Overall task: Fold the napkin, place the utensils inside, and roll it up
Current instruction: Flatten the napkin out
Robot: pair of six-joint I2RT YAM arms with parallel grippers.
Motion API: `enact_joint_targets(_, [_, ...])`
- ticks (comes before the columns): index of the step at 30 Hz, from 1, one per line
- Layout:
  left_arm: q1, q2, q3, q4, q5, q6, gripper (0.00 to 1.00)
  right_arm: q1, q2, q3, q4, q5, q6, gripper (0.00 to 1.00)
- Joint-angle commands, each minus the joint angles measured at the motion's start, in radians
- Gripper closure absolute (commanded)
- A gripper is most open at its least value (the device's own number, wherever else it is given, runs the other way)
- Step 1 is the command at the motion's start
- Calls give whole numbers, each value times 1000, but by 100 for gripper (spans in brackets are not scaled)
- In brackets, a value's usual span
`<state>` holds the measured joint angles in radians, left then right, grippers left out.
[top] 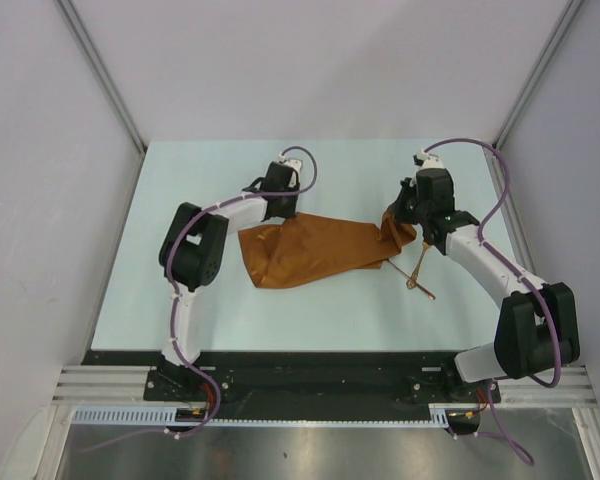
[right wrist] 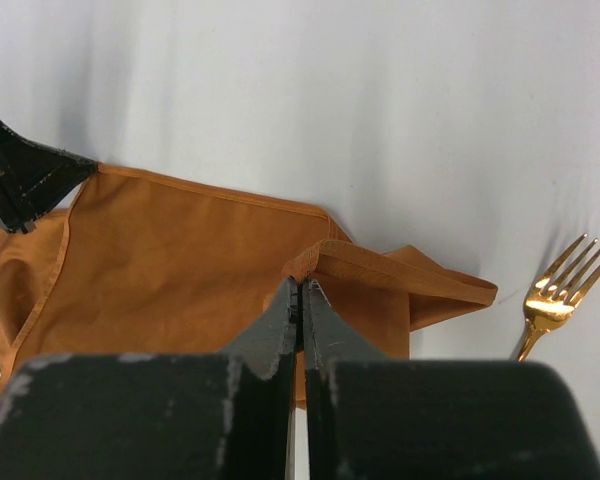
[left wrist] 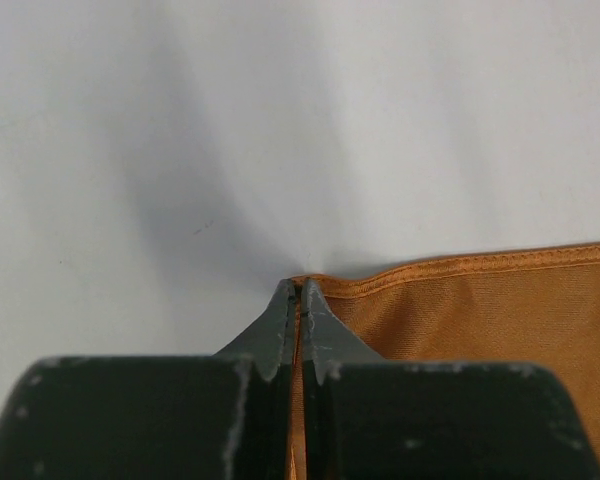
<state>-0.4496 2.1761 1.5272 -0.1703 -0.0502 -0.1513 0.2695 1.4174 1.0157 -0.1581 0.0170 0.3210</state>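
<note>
The napkin (top: 315,250) sits pretty much mid-table (top: 180,300), strung out between the two arms, and it's not flat at all: the left part is wide and rumpled, and it narrows into a bunched-up end on the right. The left gripper (top: 277,210) is at the far-left corner of the cloth. In the left wrist view its jaws are pressed together with a sliver of orange fabric sandwiched between them, right at the hemmed edge, so it's pinching that corner (left wrist: 298,292). The right gripper (top: 400,228) does the same on the other end: the right wrist view shows its jaws closed tight on a raised fold of the hem (right wrist: 300,290), with the cloth peaking up where it's caught. The utensils (top: 418,274) lie on the table just beside the right end of the napkin, on its near-right side, looking crossed over each other from above. Can't tell if a handle tip touches the cloth. One is a gold fork (right wrist: 558,292), tines pointing away from the right wrist camera, lying clear of the napkin's folded corner.
</note>
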Motion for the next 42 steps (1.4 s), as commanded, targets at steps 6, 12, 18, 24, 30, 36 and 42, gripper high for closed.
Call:
enact_joint_targets(6, [-14,-211,-157,75,-57,-56,100,-18,-8,55,-4,-5,-3,100])
enact_joint_targets(12, [-12,-494,-330,230,-131,-57,100,-19,-44,138,-34,-5,-16,100])
enact_joint_targets(18, [21,-708,-435,295,-105,-51,100,-15,-97,205,-26,-34,-33,100])
enact_joint_targets(24, [61,-488,-299,112,132,-79,89,-16,-69,212,-60,-28,-14,100])
enact_joint_targets(30, [61,-281,-182,60,187,-126,55,-15,-57,166,-69,-43,6,100])
enact_joint_targets(36, [61,-158,-85,0,191,-146,47,-15,-22,158,-78,-64,24,100])
enact_joint_targets(42, [60,-116,-96,15,151,-154,47,-15,12,181,-87,-77,20,100])
